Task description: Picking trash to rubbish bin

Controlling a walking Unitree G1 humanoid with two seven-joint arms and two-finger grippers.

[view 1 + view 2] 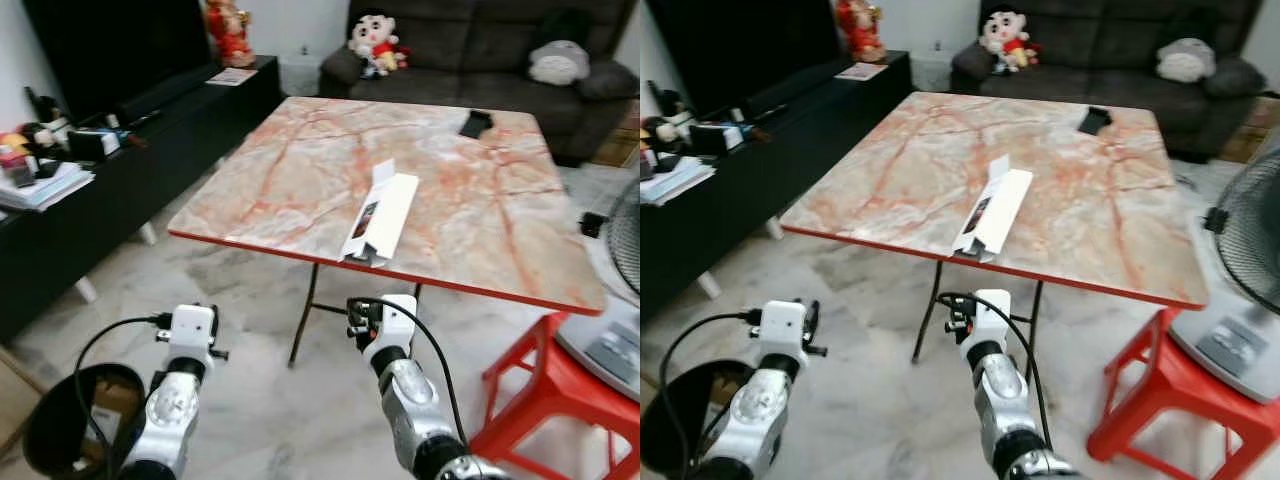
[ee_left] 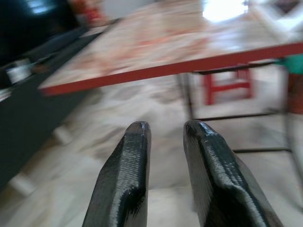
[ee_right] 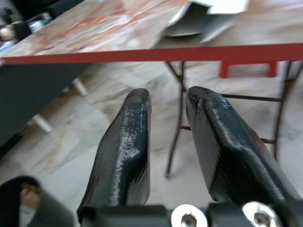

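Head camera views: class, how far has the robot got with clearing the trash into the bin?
Done: nothing visible; the white carton lies on the marble table near its front edge. In hand: nothing; the left gripper and right gripper are open and empty, in front of the table. Left: grasp the carton and drop it in the black bin at the robot's left.

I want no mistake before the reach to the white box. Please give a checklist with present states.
1. White carton box lies at the table near edge, not overhanging: ok.
2. Right claw empty, fingers slightly apart: ok.
3. Left claw empty, slightly apart: ok.
4. Both claws above tabletop height; no need to rise first: ok.
5. Black bin at robot's left: ok.
6. Box weight: cannot tell.
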